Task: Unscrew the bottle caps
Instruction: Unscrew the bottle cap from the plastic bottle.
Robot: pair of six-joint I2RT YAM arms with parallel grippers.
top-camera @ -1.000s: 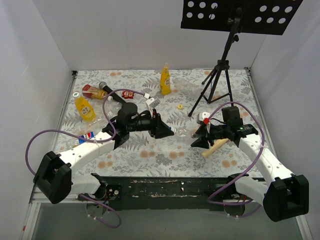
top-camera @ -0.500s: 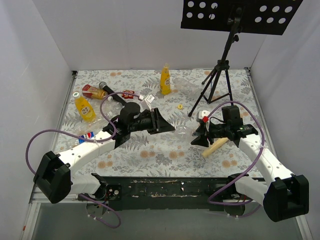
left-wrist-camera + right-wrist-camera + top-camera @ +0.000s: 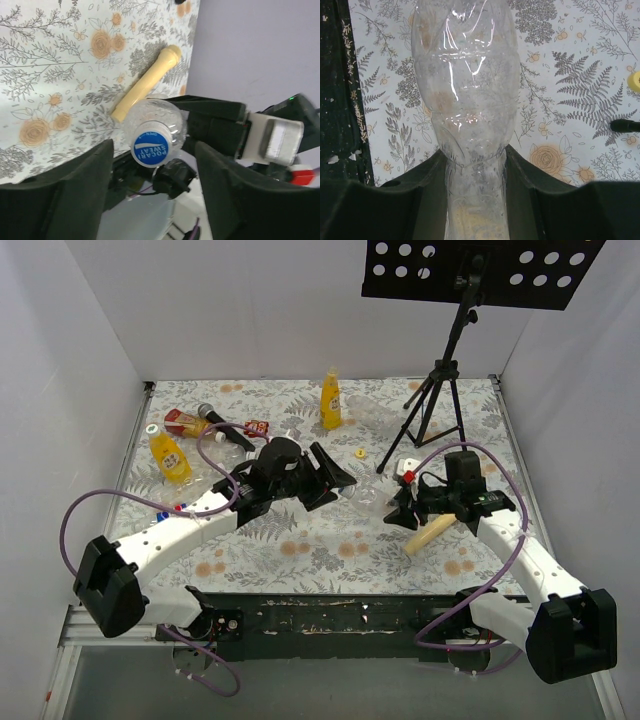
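While right gripper (image 3: 476, 165) clamps the clear bottle (image 3: 465, 100) horizontal as an anchor, left gripper (image 3: 152, 160) fingers stand open either side of blue cap (image 3: 151, 148), gripping nothing

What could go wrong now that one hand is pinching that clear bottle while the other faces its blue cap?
The right hand pinches the thin clear bottle, which may crumple or twist when turned. The left hand stands open around the blue cap, so it could close off-centre and slip.
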